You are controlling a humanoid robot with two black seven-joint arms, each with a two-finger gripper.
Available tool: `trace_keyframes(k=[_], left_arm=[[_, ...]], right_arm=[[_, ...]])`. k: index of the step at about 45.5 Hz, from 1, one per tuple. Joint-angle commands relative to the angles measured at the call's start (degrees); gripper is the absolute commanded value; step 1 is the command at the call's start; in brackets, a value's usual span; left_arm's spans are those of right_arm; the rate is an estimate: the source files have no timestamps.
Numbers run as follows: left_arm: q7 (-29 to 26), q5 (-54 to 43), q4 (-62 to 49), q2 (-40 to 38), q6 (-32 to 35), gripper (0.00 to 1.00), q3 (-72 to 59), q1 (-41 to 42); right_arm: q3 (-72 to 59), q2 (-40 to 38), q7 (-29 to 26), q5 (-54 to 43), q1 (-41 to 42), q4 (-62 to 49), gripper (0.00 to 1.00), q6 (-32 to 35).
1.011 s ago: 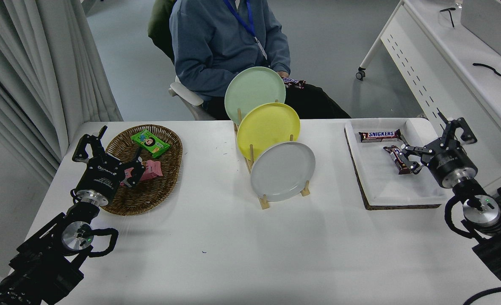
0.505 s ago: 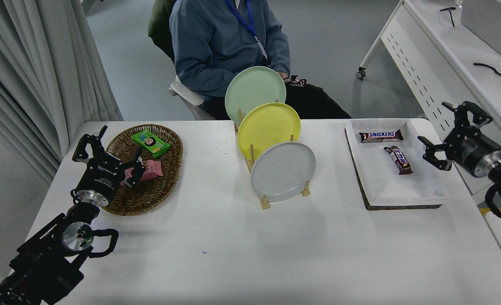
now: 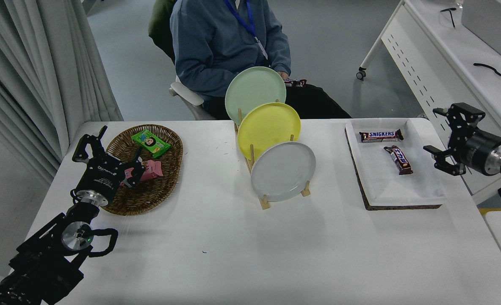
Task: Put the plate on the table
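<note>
The light-grey plate [image 3: 283,171] stands on edge in the front slot of a wooden rack [image 3: 264,202] at the middle of the white table [image 3: 242,254]. A yellow plate [image 3: 268,129] and a pale green plate [image 3: 255,92] stand behind it in the same rack. My right gripper [image 3: 440,137] is open and empty at the table's right edge, beside the white tray, far right of the grey plate. My left gripper [image 3: 106,146] is open, parked over the wicker basket at the left.
A white tray [image 3: 381,186] at the right holds two chocolate bars [image 3: 380,135]. A wicker basket [image 3: 148,197] at the left holds snack packets [image 3: 150,142]. A person in a blue sweater [image 3: 220,42] sits at the far side. A white desk [image 3: 458,55] stands at the back right.
My right arm has kept its gripper near the table's right edge and turned it to point left. The plates and the left arm have not moved.
</note>
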Motion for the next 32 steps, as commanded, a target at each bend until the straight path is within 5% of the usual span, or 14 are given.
trace_keyframes(k=[1, 7, 32], left_arm=[[0.0, 0.0, 0.0, 0.0, 0.0, 1.0, 0.0, 0.0], [0.0, 0.0, 0.0, 0.0, 0.0, 1.0, 0.0, 0.0], [0.0, 0.0, 0.0, 0.0, 0.0, 1.0, 0.0, 0.0]], right_arm=[[-0.7, 4.5, -9.1, 0.2, 3.4, 4.4, 1.0, -9.0], [0.1, 6.8, -12.8, -0.1, 4.3, 4.5, 1.0, -10.4], [2.2, 14.7, -12.9, 1.1, 8.1, 6.1, 1.0, -14.1]])
